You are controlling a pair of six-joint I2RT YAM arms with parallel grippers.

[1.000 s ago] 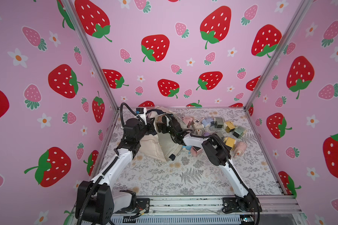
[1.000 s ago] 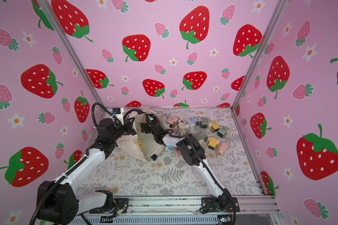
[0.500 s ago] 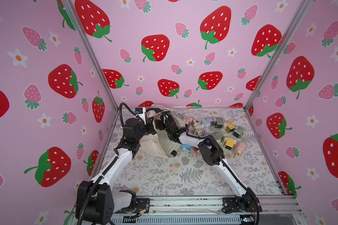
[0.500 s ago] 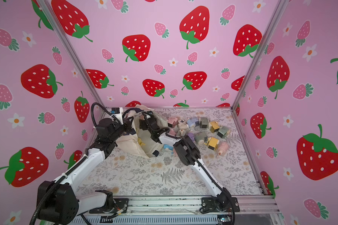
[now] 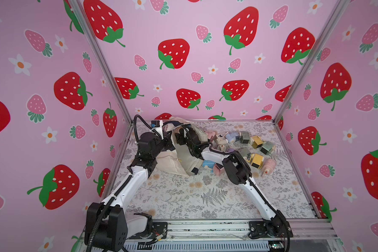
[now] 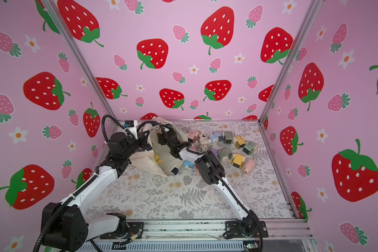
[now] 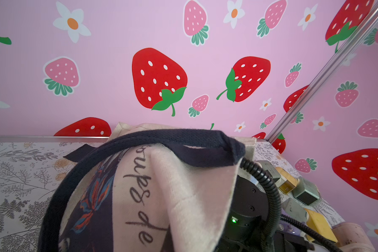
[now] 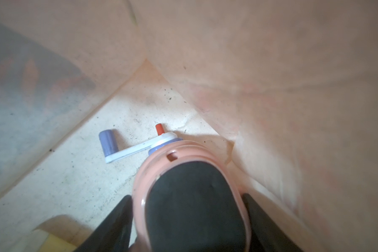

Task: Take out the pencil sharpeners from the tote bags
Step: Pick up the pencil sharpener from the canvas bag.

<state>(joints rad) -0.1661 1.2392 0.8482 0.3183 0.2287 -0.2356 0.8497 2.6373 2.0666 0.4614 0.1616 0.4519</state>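
Your right gripper (image 8: 190, 218) lost inside the tote bag (image 5: 172, 161) in both top views, in its wrist view blurred and cut off at the edge, fingers (image 8: 118, 222) flanking a pink sharpener (image 8: 183, 152), grip you can't confirm, left gripper (image 5: 166, 143) tips pinching the bag's rim

I see a table (image 5: 205, 196) covered in a grey fern-and-flower print. The cream tote bag (image 5: 172, 162) slumps on its far left part, with a loose heap of pastel sharpeners (image 5: 244, 141) lying to its right. A blue sharpener (image 5: 207, 164) and a pink sharpener (image 5: 218, 169) lie just beside the bag's near corner.
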